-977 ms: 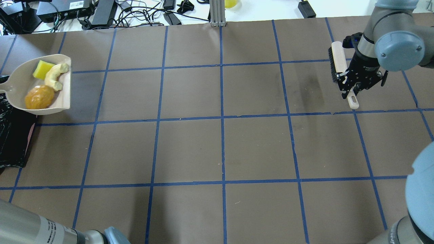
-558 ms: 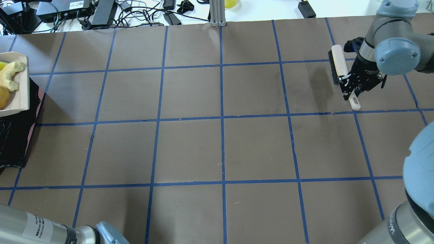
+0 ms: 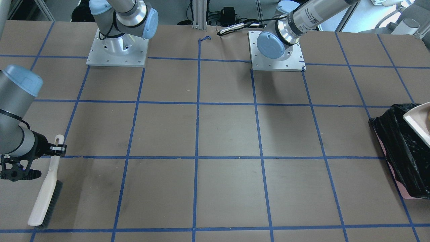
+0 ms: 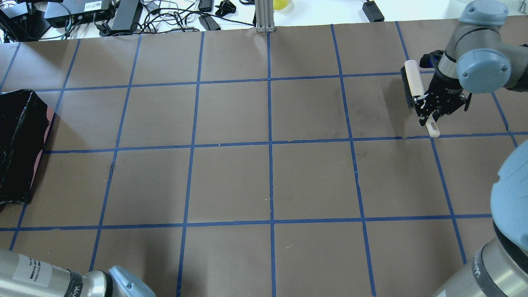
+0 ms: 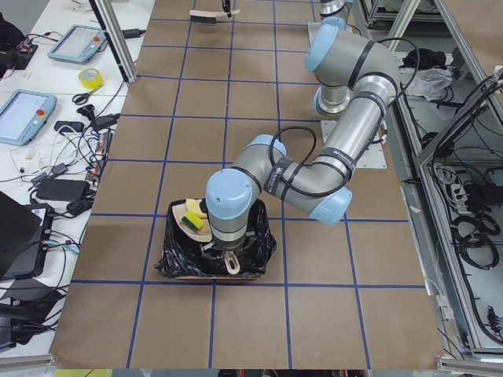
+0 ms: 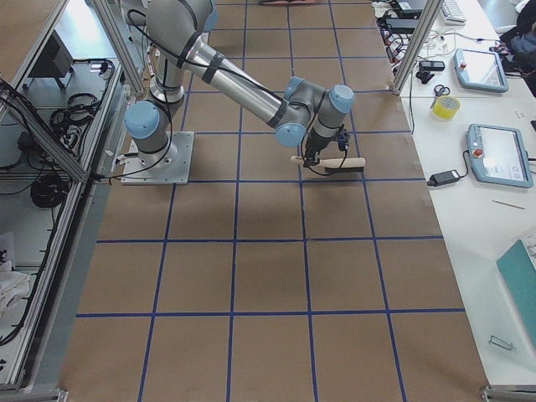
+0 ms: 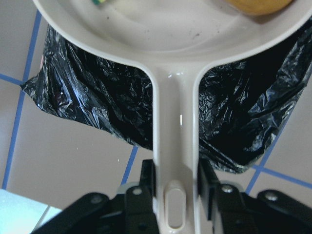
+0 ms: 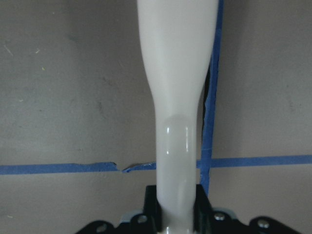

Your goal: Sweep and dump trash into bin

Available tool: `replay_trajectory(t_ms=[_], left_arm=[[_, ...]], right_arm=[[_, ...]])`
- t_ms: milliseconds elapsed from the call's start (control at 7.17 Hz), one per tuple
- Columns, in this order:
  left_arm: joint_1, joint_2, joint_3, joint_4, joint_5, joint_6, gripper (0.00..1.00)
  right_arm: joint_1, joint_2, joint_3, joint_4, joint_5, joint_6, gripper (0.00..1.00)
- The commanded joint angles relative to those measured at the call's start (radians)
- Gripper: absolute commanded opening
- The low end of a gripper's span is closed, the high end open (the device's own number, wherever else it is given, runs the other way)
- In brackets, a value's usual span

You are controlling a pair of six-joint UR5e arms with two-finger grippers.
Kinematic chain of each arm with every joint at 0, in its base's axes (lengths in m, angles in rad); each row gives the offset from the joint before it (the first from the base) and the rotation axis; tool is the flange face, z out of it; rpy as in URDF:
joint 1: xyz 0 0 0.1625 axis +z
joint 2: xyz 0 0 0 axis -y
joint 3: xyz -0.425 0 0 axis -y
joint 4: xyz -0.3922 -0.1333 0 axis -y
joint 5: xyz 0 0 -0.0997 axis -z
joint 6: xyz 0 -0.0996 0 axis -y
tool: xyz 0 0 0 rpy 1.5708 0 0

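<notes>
At left edge of bench [image 4: 231, 181], my left gripper [image 7: 175, 180] clasps laden beige dustpan [image 7: 173, 112] over black-bagged pink bin [image 7: 87, 97]; right gripper [image 4: 427, 108] clasps white-handled brush [image 4: 412, 76]; dumping remains.

The left arm [image 5: 314, 173] folds sharply at the elbow and reaches out to the robot's left side, with its wrist pointing straight down. The left gripper [image 7: 175, 183] has its two black fingers [image 7: 147, 176] pressed against either side of the handle of a beige plastic dustpan [image 7: 175, 122]. The right arm [image 6: 243, 84] stretches far forward on the robot's right, wrist turned down. The right gripper [image 8: 176, 207] is clamped on the handle of a cream plastic brush with black bristles [image 4: 412, 80].
</notes>
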Motion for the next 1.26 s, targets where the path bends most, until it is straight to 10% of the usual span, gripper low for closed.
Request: replay_trajectory(t_ms=[0,419,558,698,1116], left_arm=[[-0.019,-0.013,0.057,0.03,0.15,0.024,0.12],[-0.111,0.01,0.041,0.122,0.346,0.04,0.12],[-0.116,0.006,0.039,0.144,0.35,0.038,0.12],[-0.146,0.015,0.021,0.177,0.396,0.038,0.12],[-0.176,0.049,-0.036,0.191,0.421,0.034,0.12]], right_arm=[[-0.006,0.009,0.0,-0.001,-0.004,-0.016,0.0],[-0.006,0.012,0.014,-0.002,-0.006,-0.017,0.0],[-0.006,0.01,0.014,-0.007,-0.006,-0.017,0.14],[-0.006,0.01,0.015,-0.008,-0.006,-0.014,0.74],[-0.006,-0.002,0.005,-0.005,-0.025,-0.016,1.0]])
